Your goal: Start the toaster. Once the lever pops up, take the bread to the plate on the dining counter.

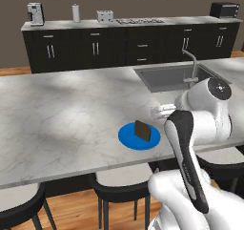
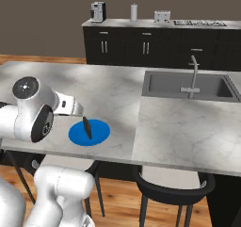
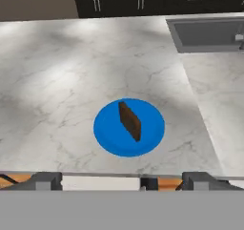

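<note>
The dark brown bread (image 1: 142, 130) (image 2: 87, 127) (image 3: 129, 120) stands tilted on its edge in the middle of the bright blue plate (image 1: 127, 138) (image 2: 76, 135) (image 3: 108, 131). The plate lies on the marbled dining counter (image 1: 57, 114) (image 2: 188, 127) (image 3: 57, 76) near its front edge. My gripper (image 3: 123, 180) hovers over that edge, drawn back from the plate, open with nothing between its fingers. The silver toaster (image 1: 105, 16) (image 2: 162, 16) sits far off on the back worktop.
An inset steel sink (image 1: 171, 77) (image 2: 188, 85) with a faucet (image 1: 193, 64) (image 2: 192, 75) lies right of the plate. Black stools (image 1: 119, 183) (image 2: 169, 188) stand under the counter's front. The back worktop holds a coffee machine (image 1: 35, 13), a white canister (image 1: 76, 13) and a hob (image 1: 139, 20).
</note>
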Available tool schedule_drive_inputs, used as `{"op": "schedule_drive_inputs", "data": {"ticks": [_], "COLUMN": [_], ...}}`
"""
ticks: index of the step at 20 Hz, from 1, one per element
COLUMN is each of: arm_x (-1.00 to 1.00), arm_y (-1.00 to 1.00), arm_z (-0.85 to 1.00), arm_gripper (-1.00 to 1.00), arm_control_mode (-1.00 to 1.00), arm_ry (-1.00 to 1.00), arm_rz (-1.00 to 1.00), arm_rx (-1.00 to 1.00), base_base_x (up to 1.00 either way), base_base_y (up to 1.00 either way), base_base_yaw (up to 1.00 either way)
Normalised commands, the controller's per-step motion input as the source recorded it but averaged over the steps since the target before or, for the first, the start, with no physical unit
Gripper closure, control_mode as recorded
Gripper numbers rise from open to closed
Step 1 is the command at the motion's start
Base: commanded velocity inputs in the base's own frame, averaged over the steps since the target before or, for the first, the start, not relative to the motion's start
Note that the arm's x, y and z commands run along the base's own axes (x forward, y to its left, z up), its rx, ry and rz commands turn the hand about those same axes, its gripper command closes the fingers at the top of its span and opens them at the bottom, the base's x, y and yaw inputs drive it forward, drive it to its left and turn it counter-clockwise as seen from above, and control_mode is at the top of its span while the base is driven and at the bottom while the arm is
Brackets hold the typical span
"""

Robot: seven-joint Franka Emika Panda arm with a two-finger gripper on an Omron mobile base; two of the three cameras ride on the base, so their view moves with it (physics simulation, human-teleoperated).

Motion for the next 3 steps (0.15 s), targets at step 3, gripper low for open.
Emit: {"op": "schedule_drive_inputs", "data": {"ticks": [3], "arm_x": [-0.78], "arm_y": [0.02], "arm_z": [0.46], "arm_gripper": [-1.0], "arm_control_mode": [-1.0], "arm_ry": [0.05], "arm_rz": [-0.17], "arm_rx": [-0.06], "base_base_x": [0.0], "base_base_y": [0.0], "base_base_yaw": [0.0]}}
